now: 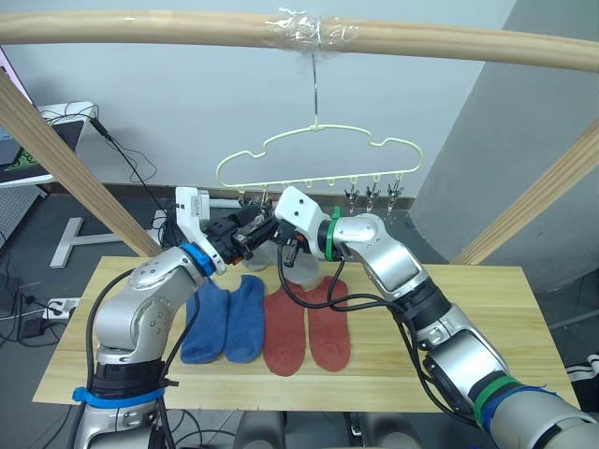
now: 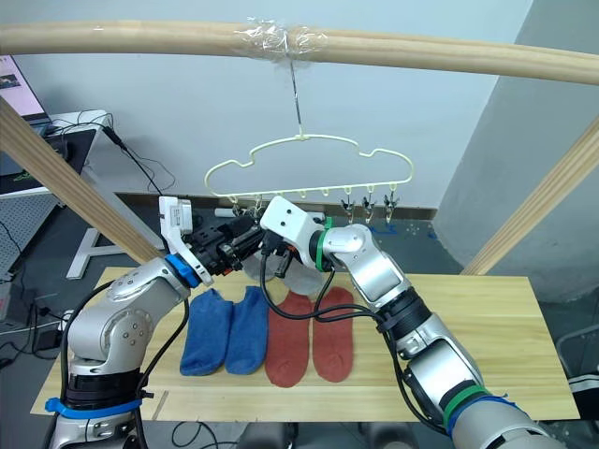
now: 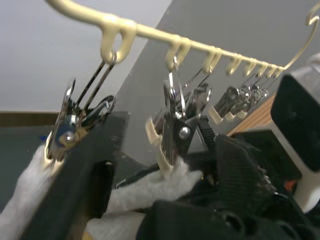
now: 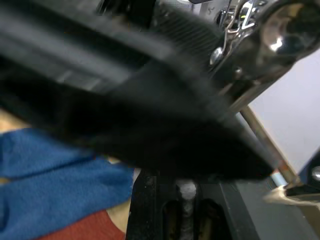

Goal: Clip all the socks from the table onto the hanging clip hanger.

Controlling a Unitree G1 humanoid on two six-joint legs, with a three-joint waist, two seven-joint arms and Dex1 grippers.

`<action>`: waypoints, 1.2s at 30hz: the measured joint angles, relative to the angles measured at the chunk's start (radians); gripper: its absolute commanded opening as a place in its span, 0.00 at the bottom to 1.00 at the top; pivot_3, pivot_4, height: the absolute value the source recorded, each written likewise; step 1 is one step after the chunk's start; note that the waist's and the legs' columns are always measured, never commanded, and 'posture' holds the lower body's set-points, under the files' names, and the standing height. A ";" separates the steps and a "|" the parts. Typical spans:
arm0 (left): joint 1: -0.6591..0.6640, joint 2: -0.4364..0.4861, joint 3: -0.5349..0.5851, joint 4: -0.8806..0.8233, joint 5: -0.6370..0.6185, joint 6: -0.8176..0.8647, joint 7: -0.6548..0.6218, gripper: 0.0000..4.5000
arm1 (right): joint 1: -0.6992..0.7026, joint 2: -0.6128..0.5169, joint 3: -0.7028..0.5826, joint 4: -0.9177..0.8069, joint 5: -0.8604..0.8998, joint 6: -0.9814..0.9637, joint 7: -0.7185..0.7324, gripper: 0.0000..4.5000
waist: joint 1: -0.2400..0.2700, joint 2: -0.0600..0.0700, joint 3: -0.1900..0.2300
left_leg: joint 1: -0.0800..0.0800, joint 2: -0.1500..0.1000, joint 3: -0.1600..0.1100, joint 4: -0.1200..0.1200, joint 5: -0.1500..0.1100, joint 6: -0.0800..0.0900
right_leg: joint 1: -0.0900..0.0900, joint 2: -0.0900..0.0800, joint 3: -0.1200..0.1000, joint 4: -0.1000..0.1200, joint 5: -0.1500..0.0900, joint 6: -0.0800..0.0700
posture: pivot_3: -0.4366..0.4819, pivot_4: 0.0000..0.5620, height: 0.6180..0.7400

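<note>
The pale yellow-green clip hanger [image 1: 318, 157] hangs by its hook from the taped top pole. My left gripper [image 1: 246, 234] and right gripper [image 1: 279, 241] meet just under its left clips. In the left wrist view, one clip [image 3: 65, 127] bites a light grey sock [image 3: 25, 210]. The clip beside it [image 3: 172, 135] sits on a second grey sock [image 3: 150, 190]. That grey sock [image 1: 304, 273] hangs down below my right gripper. Two blue socks [image 1: 227, 320] and two rust-red socks [image 1: 307, 329] lie flat, side by side, on the table [image 1: 459, 327].
A round wooden pole frame [image 1: 187, 28] crosses overhead, with slanted poles at both sides. Several empty clips [image 1: 372, 195] hang along the hanger's right half. Behind the table on the left stand a desk [image 1: 37, 140] and loose cables.
</note>
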 measured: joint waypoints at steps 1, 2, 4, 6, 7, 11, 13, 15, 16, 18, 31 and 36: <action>0.003 0.003 0.000 -0.002 0.005 -0.003 0.001 0.67 | 0.000 0.000 0.000 0.000 0.000 0.000 -0.003 0.32 | 0.000 0.000 0.000 | 0.000 0.000 0.000 0.000 0.000 0.000 | 0.000 0.000 0.000 0.000 0.000 0.000 | 0.56 0.37 0.71; 0.006 0.003 0.000 -0.003 0.010 -0.007 0.003 0.67 | 0.000 0.000 0.001 0.000 -0.001 0.000 -0.007 0.41 | 0.000 0.000 0.000 | 0.000 0.000 0.000 0.000 0.000 0.000 | 0.000 0.000 0.000 0.000 0.000 0.000 | 0.56 0.37 0.71; 0.020 0.003 0.000 -0.012 0.022 -0.024 0.013 0.67 | 0.000 -0.001 0.009 0.000 -0.009 -0.005 -0.011 0.48 | 0.000 0.000 0.000 | 0.000 0.000 0.000 0.000 0.000 0.000 | 0.000 0.000 0.000 0.000 0.000 0.000 | 0.56 0.37 0.71; 0.036 0.004 0.000 -0.021 0.036 -0.041 0.017 0.67 | 0.001 -0.006 0.016 0.000 -0.021 -0.015 -0.012 0.48 | 0.001 0.000 0.000 | 0.000 0.000 0.000 0.000 0.000 0.000 | 0.000 0.000 0.000 0.000 0.000 0.000 | 0.56 0.37 0.71; 0.047 0.006 0.000 -0.030 0.042 -0.044 0.018 0.67 | 0.002 -0.011 0.019 0.000 -0.030 -0.022 -0.012 0.48 | 0.001 0.000 0.000 | 0.000 0.000 0.000 0.000 0.000 0.000 | 0.000 0.000 0.000 0.000 0.000 0.000 | 0.56 0.37 0.71; 0.092 0.024 -0.005 -0.060 0.073 -0.079 0.013 0.67 | 0.059 -0.059 0.035 -0.033 -0.048 -0.049 -0.008 0.48 | 0.001 0.000 0.000 | 0.000 0.000 0.000 -0.001 0.000 0.000 | 0.000 0.000 0.000 -0.001 0.000 0.000 | 0.57 0.37 0.71; 0.112 0.047 -0.021 -0.071 0.109 -0.113 -0.006 0.67 | 0.093 -0.095 0.046 -0.064 -0.058 -0.053 -0.003 0.48 | 0.003 0.000 0.000 | 0.000 0.000 0.001 -0.001 0.000 0.000 | 0.000 0.000 0.001 -0.001 0.000 0.000 | 0.57 0.37 0.71; 0.125 0.047 -0.037 -0.080 0.129 -0.151 -0.024 0.67 | 0.145 -0.143 0.045 -0.141 -0.064 -0.052 0.006 0.48 | 0.007 0.000 0.000 | 0.000 0.000 0.001 -0.001 0.000 0.000 | 0.000 -0.001 0.001 -0.001 0.000 0.000 | 0.56 0.37 0.71; 0.133 0.047 -0.045 -0.080 0.133 -0.162 -0.031 0.67 | 0.166 -0.161 0.046 -0.171 -0.064 -0.050 0.014 0.48 | 0.009 0.000 0.000 | 0.000 0.000 0.001 -0.001 0.000 0.000 | 0.000 -0.001 0.001 -0.001 0.000 0.000 | 0.56 0.36 0.71; 0.144 0.044 -0.064 -0.079 0.153 -0.192 -0.046 0.67 | 0.218 -0.197 0.044 -0.246 -0.062 -0.037 0.022 0.48 | 0.010 0.000 0.000 | 0.000 0.000 0.001 -0.001 0.000 0.000 | 0.000 0.000 0.001 -0.001 0.000 0.000 | 0.56 0.36 0.71; 0.121 -0.090 -0.158 -0.069 0.262 -0.312 0.018 0.67 | 0.434 -0.319 -0.076 -0.680 0.085 0.141 0.031 0.48 | 0.018 0.000 0.000 | 0.000 0.000 0.002 0.000 0.000 0.000 | 0.000 0.001 0.002 -0.001 0.000 0.000 | 0.50 0.37 0.71; 0.097 -0.157 -0.187 -0.017 0.356 -0.386 0.095 0.67 | 0.441 -0.336 -0.118 -0.702 0.112 0.164 0.009 0.48 | 0.018 0.000 0.000 | 0.000 -0.001 0.002 0.001 0.000 0.000 | 0.001 0.001 0.003 -0.001 0.000 0.000 | 0.48 0.36 0.71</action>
